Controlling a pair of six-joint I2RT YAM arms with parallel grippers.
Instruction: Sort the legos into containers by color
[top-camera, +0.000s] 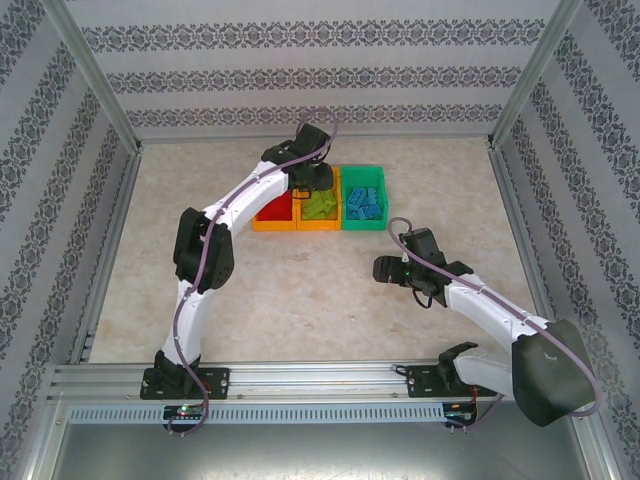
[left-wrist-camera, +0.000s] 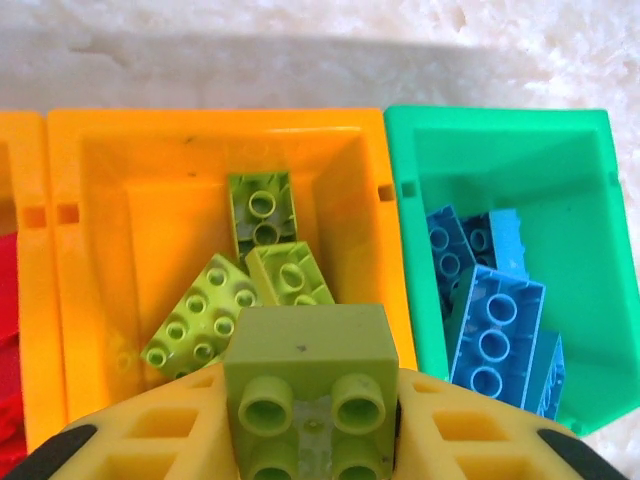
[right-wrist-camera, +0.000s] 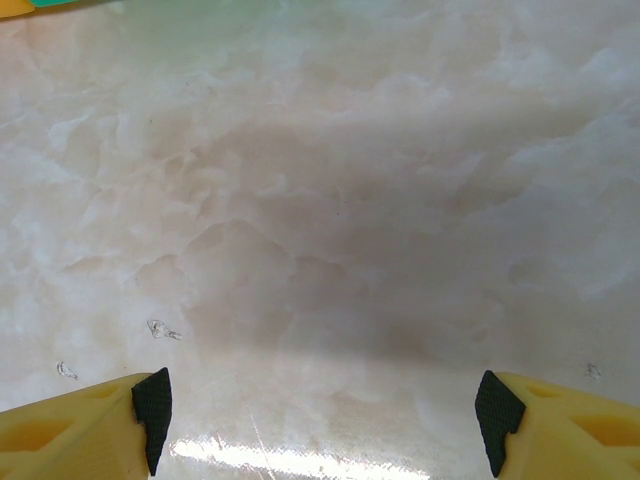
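A: Which container does the coming move turn on?

B: Not the left orange bin (top-camera: 258, 226); that one has the red legos (top-camera: 278, 210). It is the middle orange bin (left-wrist-camera: 200, 150). The left pincer (left-wrist-camera: 312, 445) is clamped on a lime brick (left-wrist-camera: 310, 350) over its far half, and the hollow lies below.

A: How does the brick lie?

B: Its studs face the wrist camera. I cannot tell its long axis. It is smooth hard plastic, like the green legos (left-wrist-camera: 200, 315) lying tilted inside.

A: And further right?

B: The green bin (left-wrist-camera: 500, 150) holds the blue legos (left-wrist-camera: 495, 325). The right pincer (right-wrist-camera: 320, 420) hangs well apart from the bins, its fingers wide apart over the pale, marbled worktop (right-wrist-camera: 320, 200). I think the left arm needs only to let go.
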